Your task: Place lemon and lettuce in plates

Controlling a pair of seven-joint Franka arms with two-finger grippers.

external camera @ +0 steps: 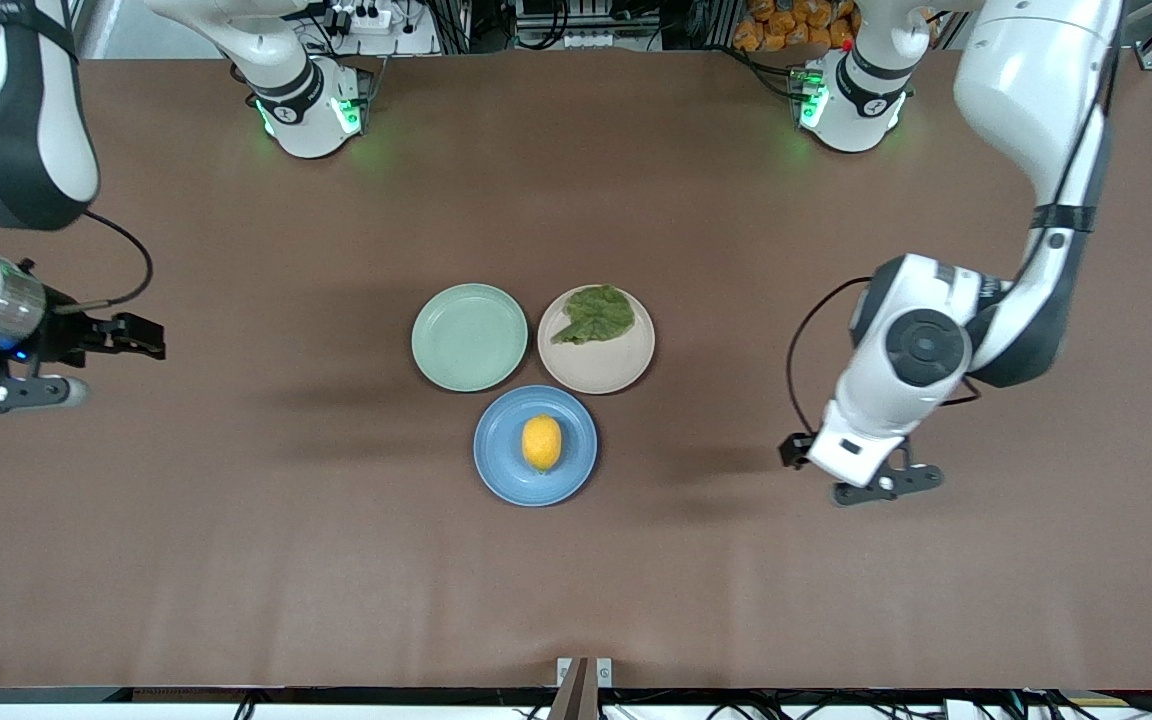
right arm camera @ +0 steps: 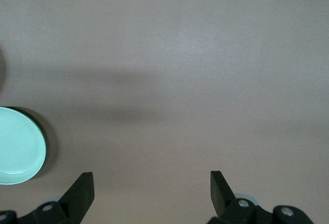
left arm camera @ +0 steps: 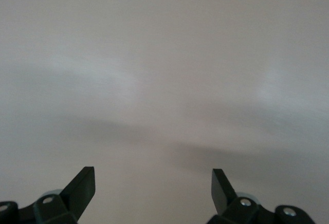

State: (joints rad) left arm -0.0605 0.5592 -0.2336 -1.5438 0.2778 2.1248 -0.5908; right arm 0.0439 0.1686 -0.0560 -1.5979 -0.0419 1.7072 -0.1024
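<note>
The lemon [external camera: 541, 442] lies in the middle of the blue plate [external camera: 501, 470], the plate nearest the front camera. The lettuce [external camera: 596, 314] lies on the beige-pink plate [external camera: 601, 370], on its half farther from the camera. My left gripper [external camera: 886, 483] is open and empty over bare table toward the left arm's end, apart from the plates; the left wrist view shows only table between its fingers [left arm camera: 153, 175]. My right gripper [external camera: 16, 392] is open and empty over the table at the right arm's end [right arm camera: 151, 178].
An empty mint-green plate [external camera: 469, 336] sits beside the beige-pink plate, toward the right arm's end; its edge shows in the right wrist view [right arm camera: 18, 147]. The three plates form a tight cluster at mid-table on the brown table [external camera: 236, 550].
</note>
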